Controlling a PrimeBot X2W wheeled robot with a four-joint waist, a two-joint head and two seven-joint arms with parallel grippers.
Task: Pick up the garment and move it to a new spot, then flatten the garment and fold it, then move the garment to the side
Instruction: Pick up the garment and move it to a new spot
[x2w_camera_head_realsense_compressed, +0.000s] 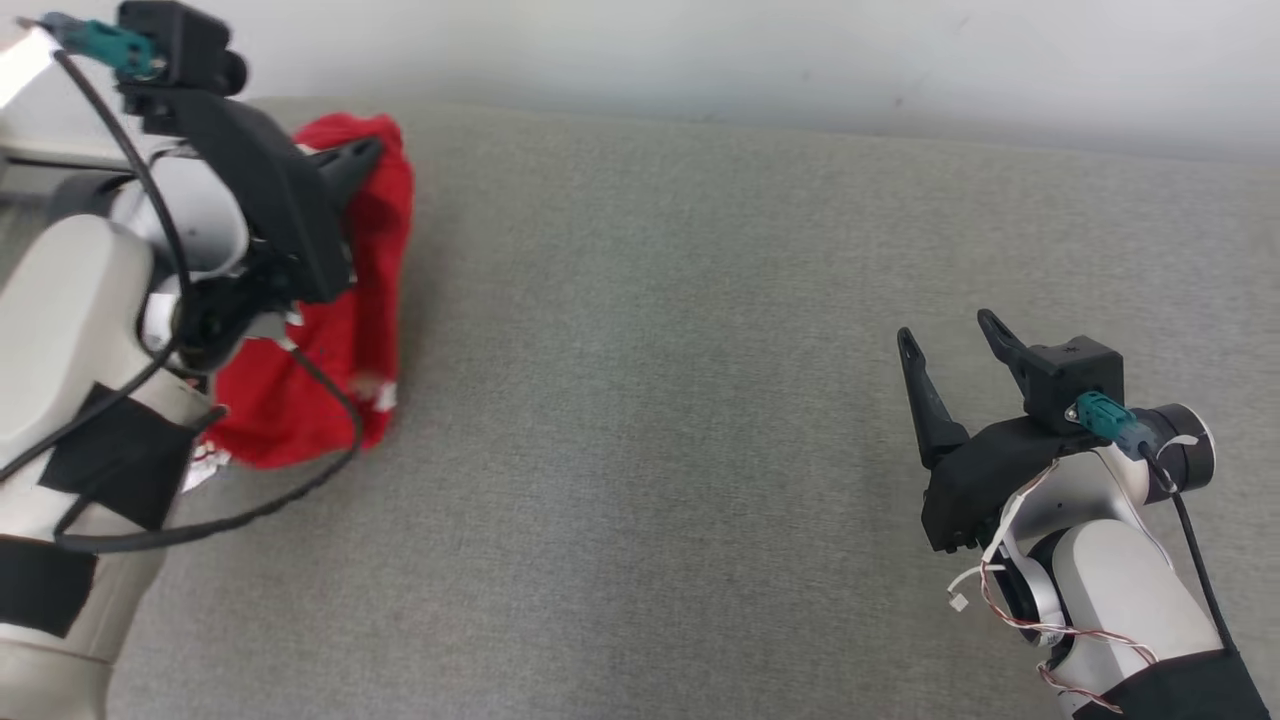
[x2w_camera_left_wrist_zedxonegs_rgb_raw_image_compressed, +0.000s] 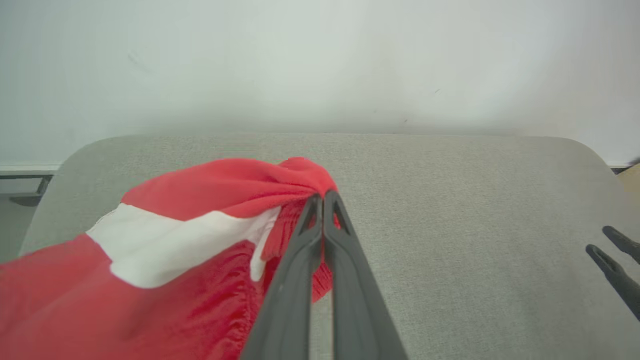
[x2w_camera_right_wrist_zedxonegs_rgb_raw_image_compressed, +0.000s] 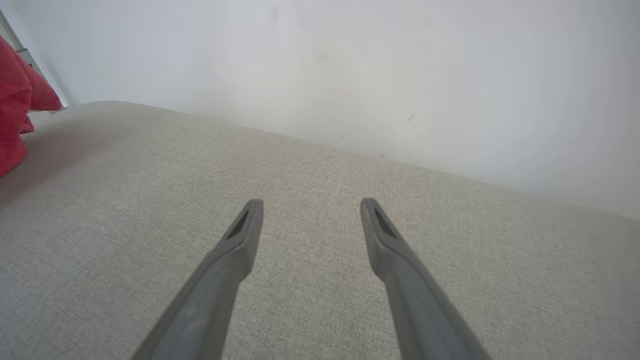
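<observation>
**Garment** (x2w_camera_head_realsense_compressed: 345, 330): red with a white band (x2w_camera_left_wrist_zedxonegs_rgb_raw_image_compressed: 150, 245); hanging bunched from the left gripper over the left end of the counter (x2w_camera_head_realsense_compressed: 650, 400), near its far edge; most of the cloth appears to hang above the grey fabric cover, so it is already lifted.

**Left gripper** (x2w_camera_left_wrist_zedxonegs_rgb_raw_image_compressed: 324, 200): fingers pressed together, pinching a bunched fold at the garment's upper edge; the cloth puckers toward the tips, which suggests a firm hold taken for the pick-up; judged to be the first step, lifting and carrying to a new spot.

**Right gripper** (x2w_camera_head_realsense_compressed: 945, 330): fingers spread, holding nothing; it hovers over bare counter at the right, well apart from the garment; probably parked there until flattening calls for a second hold.

**Backdrop**: pale wall (x2w_camera_right_wrist_zedxonegs_rgb_raw_image_compressed: 350, 75) behind the counter.

**Risk, as a judgement**: a single pinch may let the cloth trail or slip.
</observation>
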